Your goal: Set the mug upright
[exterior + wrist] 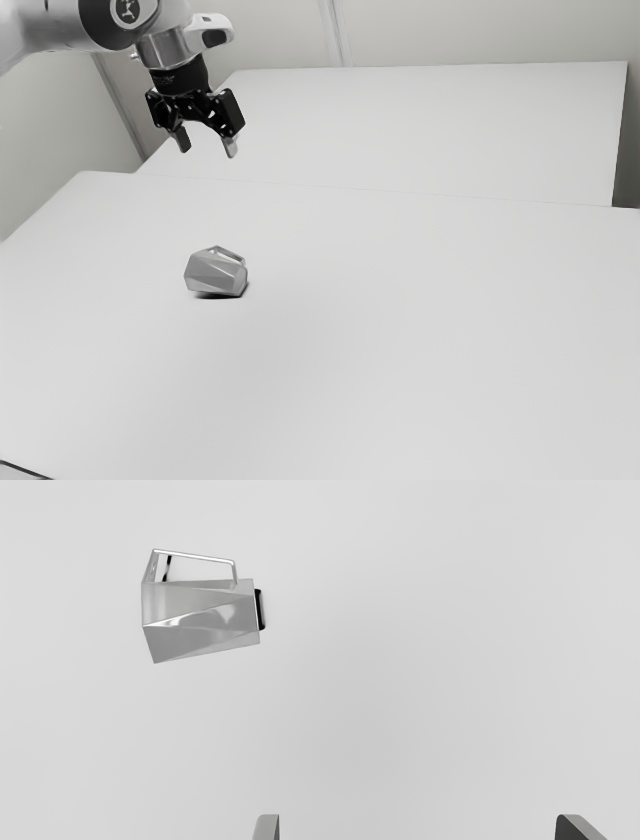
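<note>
**While the table point(400, 370) bears the mug point(213, 274) on its side, my gripper point(207, 149) hangs well above, fingers point(267, 828) spread.**

Arm: enters from the exterior view's upper left, its forearm point(55, 25) running across to a bent wrist. From there my hand points downward with a slight lean toward the exterior view's right.

Gripper: the two fingers stand wide apart, well clear of the mug and the tabletop.

Mug: a grey, faceted body, resting on the table toward the exterior view's left. In the wrist view it lies ahead of my fingertips, offset to one finger's side. Its long axis is laid over, roughly parallel to the line from finger to finger. The narrower end points toward the other finger's side; which end is the mouth, I cannot tell.

Handle point(195, 556): on the side of the body facing away from my fingertips.

Dark strip point(259, 610): beside the narrower end; shadow or part of the mug, I cannot tell.
</note>
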### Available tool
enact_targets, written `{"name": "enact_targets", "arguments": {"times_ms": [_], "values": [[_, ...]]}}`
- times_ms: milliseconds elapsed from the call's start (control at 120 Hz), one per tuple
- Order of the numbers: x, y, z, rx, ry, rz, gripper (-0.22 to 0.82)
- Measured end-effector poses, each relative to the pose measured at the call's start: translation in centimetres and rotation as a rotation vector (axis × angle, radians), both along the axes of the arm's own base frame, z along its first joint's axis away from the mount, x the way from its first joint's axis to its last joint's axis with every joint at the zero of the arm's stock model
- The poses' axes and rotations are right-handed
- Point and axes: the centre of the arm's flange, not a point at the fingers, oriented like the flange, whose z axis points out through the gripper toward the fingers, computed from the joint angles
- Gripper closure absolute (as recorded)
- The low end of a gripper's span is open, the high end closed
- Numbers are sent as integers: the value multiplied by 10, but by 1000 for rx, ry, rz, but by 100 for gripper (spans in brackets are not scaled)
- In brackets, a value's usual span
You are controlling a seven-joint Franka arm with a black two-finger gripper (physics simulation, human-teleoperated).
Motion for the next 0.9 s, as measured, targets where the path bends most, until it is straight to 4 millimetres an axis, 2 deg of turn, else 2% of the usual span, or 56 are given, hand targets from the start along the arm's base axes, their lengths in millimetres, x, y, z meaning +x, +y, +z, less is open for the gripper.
{"name": "enact_targets", "arguments": {"times_ms": [200,350,667,900], "values": [[2,1,-1,0,1,2,0],[16,5,-6,-3,7,10,0],[39,71,-34,-10,63,107,0],[51,122,-72,-56,126,137,0]]}}
